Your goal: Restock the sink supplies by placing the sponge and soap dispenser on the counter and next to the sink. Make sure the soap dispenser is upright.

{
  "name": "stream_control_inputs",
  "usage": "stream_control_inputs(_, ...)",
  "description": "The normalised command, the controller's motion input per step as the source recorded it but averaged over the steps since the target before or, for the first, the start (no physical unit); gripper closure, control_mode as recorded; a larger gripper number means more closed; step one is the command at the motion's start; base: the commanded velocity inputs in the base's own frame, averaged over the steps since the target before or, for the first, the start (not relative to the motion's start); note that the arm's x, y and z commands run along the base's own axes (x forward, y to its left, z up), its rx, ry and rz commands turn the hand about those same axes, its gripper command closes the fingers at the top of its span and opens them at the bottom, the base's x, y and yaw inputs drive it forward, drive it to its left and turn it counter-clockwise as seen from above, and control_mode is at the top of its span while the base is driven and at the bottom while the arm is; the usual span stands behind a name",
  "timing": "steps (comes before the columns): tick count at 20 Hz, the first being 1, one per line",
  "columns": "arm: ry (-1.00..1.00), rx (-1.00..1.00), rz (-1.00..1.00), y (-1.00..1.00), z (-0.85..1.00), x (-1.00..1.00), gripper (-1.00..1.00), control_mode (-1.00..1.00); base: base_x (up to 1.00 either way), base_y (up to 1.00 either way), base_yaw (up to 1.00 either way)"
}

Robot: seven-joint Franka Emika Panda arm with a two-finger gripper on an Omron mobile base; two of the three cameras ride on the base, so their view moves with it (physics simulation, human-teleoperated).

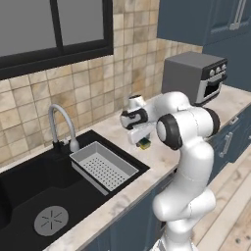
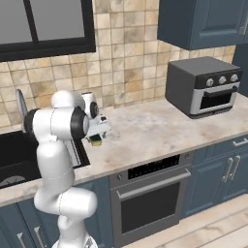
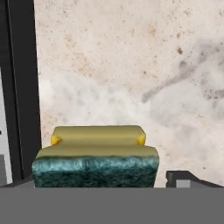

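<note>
The sponge point(image 3: 95, 157) is held just above the counter point(image 3: 131, 65), just beside the sink point(image 3: 19, 87) rim. The gripper point(image 3: 105, 186) holds it, jaws closed on it.

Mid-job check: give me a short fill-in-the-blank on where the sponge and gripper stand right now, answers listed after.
1. The sponge is held just above the ____, just beside the sink.
2. The sponge's scouring layer is dark ____.
3. The gripper holds the sponge with its jaws ____.
4. The grey appliance farther along the counter stands against the tiled ____.

Missing words: counter; green; closed; wall
</note>
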Motion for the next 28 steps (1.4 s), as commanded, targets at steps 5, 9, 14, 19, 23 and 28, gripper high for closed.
stream_control_inputs(5,-0.23,0.0,0.0,0.0,0.45,-0.23,-1.0,-1.0,0.0,0.0,0.0)
stream_control_inputs(9,-0.11,0.0,0.0,0.0,0.08,-0.06,-1.0,-1.0,0.0,0.0,0.0)
stream_control_inputs(14,-0.02,0.03,0.0,0.0,0.0,0.14,-1.0,-1.0,0.0,0.0,0.0)
stream_control_inputs(19,0.0,0.06,0.0,0.0,-0.05,0.35,-1.0,-1.0,0.0,0.0,0.0)
stream_control_inputs(23,-0.11,0.06,0.0,0.0,0.36,-0.2,-1.0,-1.0,0.0,0.0,0.0)
stream_control_inputs(28,-0.17,0.09,0.0,0.0,0.54,-0.97,-1.0,-1.0,0.0,0.0,0.0)
